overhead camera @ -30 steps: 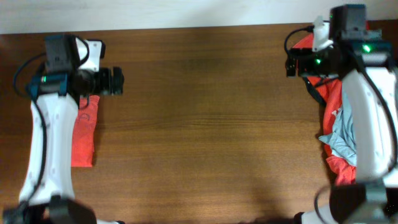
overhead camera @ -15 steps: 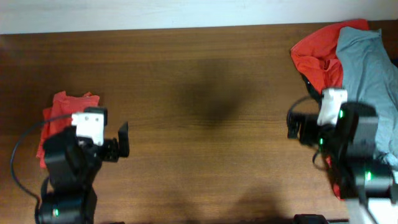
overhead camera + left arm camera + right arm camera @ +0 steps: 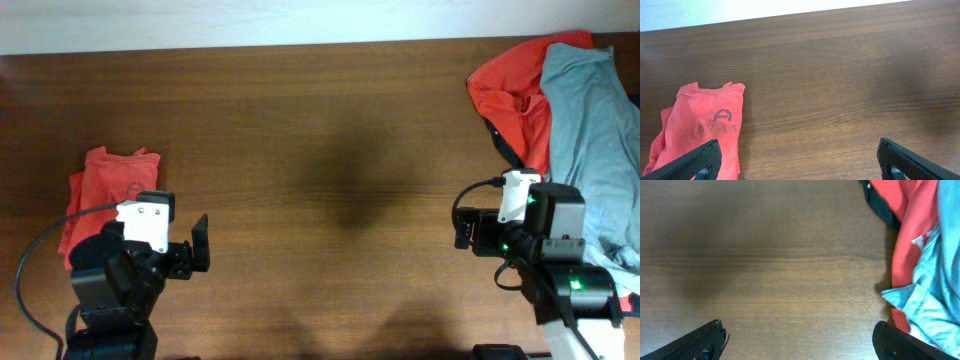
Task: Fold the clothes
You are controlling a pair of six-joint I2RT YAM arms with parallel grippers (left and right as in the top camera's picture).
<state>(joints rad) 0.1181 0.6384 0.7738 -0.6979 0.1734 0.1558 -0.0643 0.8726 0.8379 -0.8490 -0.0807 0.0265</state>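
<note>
A folded orange-red T-shirt (image 3: pixel 105 190) with a small dark print lies at the left of the table; it also shows in the left wrist view (image 3: pixel 705 122). An unfolded orange-red T-shirt (image 3: pixel 510 95) and a light grey-blue T-shirt (image 3: pixel 590 130) lie heaped at the far right, the grey-blue one on top. Both show in the right wrist view, orange-red (image 3: pixel 907 240) and grey-blue (image 3: pixel 935 295). My left gripper (image 3: pixel 198 243) (image 3: pixel 800 165) is open and empty, just right of the folded shirt. My right gripper (image 3: pixel 463 228) (image 3: pixel 802 345) is open and empty, left of the heap.
The table is dark brown wood (image 3: pixel 330 150) with a pale wall along its far edge. A dark strip of fabric (image 3: pixel 882 210) pokes out from under the heap's left side. Both arm bases stand at the front edge.
Both arms have pulled back from the far side of the table toward the front edge. The folded shirt and the heap are now only partly covered. Both grippers stay open and empty.
</note>
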